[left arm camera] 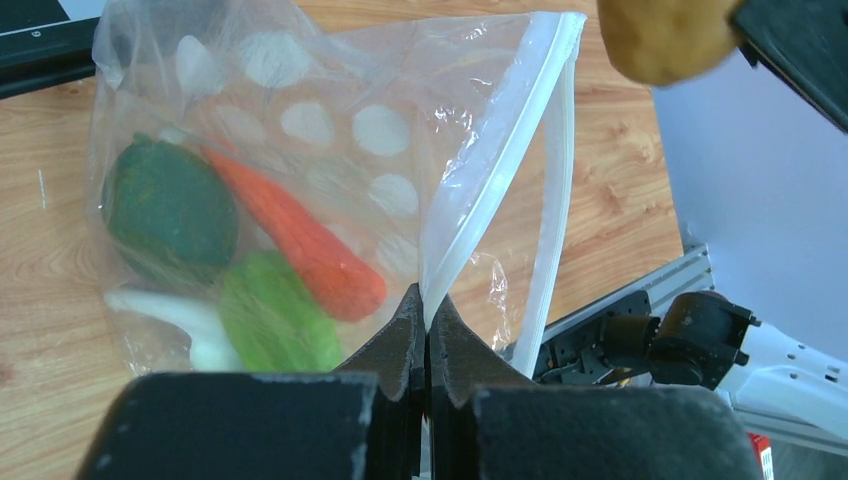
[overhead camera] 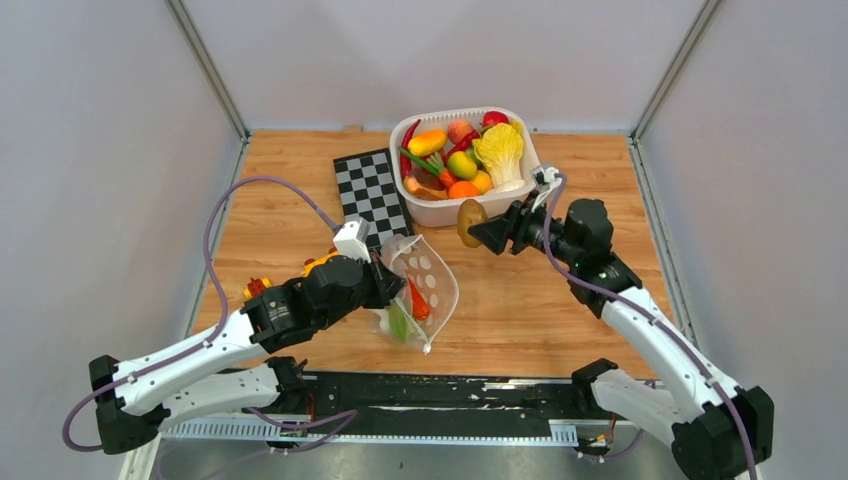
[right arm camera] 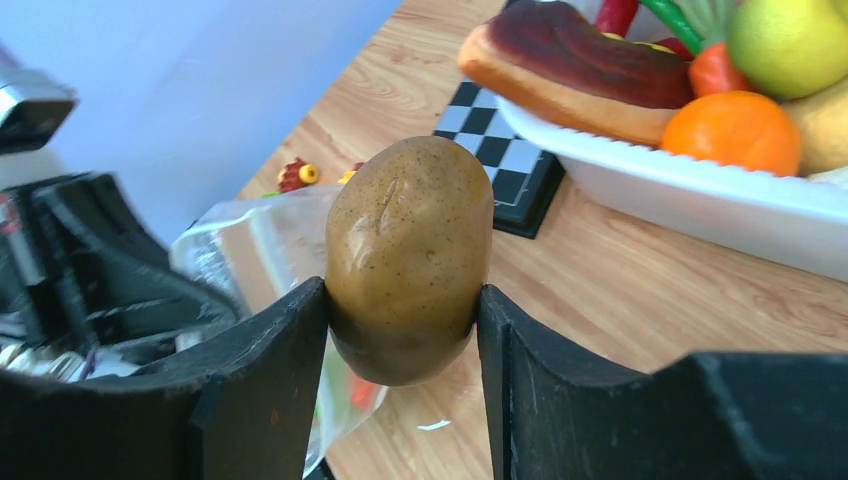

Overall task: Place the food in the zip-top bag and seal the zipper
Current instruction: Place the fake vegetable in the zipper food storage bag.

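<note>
The clear dotted zip-top bag [overhead camera: 425,285] is held up off the table by my left gripper [overhead camera: 388,285], which is shut on its zipper strip [left arm camera: 480,190]; the mouth gapes open toward the right. Inside lie a dark green fruit [left arm camera: 170,210], an orange carrot [left arm camera: 310,245] and a light green vegetable [left arm camera: 275,320]. My right gripper [overhead camera: 482,232] is shut on a brown potato [overhead camera: 469,222], held in the air right of the bag's mouth. The potato also shows in the right wrist view [right arm camera: 408,255] and at the top of the left wrist view [left arm camera: 665,35].
A white tub [overhead camera: 440,210] with several toy foods stands at the back centre. A small chessboard [overhead camera: 370,185] lies to its left. Small yellow and red toy cars [overhead camera: 258,287] sit by the left arm. A metal rail [overhead camera: 430,390] runs along the near edge.
</note>
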Controlling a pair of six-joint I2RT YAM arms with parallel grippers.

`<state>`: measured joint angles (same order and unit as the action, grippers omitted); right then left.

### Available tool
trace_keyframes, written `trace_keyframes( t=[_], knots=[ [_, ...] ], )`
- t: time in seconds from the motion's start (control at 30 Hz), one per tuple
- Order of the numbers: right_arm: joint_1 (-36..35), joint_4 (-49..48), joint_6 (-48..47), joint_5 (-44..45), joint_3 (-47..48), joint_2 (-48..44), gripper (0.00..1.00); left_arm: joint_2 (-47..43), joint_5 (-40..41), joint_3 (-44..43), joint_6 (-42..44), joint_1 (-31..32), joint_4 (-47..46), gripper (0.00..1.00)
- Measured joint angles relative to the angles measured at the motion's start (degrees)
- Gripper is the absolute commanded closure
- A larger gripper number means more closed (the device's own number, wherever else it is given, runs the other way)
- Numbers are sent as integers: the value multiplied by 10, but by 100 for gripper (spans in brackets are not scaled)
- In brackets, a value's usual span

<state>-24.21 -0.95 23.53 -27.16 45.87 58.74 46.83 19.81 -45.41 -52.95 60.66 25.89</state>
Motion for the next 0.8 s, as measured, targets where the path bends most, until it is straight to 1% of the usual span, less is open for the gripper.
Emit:
trace_keyframes(
  t=[0.17, 0.3, 0.4, 0.5, 0.67, 0.8],
  knots=[
    [-19, -15, 18, -38, -45, -79, 67, 0, 0, 1, -5, 0, -5, 100],
    [-45, -19, 19, -73, -61, -108, 66, 0, 1, 1, -7, 0, -7, 100],
    [-82, -17, 14, -85, -66, -116, 66, 0, 1, 1, -7, 0, -10, 100],
    [-125, -10, 2, -82, -67, -116, 65, 0, 1, 1, -7, 0, -11, 100],
    [-190, 12, -20, -53, -67, -103, 64, 1, 1, 1, -7, 0, -13, 100],
    [-247, 42, -44, 12, -66, -82, 64, 1, 1, 1, -7, 0, -13, 100]
  ],
)
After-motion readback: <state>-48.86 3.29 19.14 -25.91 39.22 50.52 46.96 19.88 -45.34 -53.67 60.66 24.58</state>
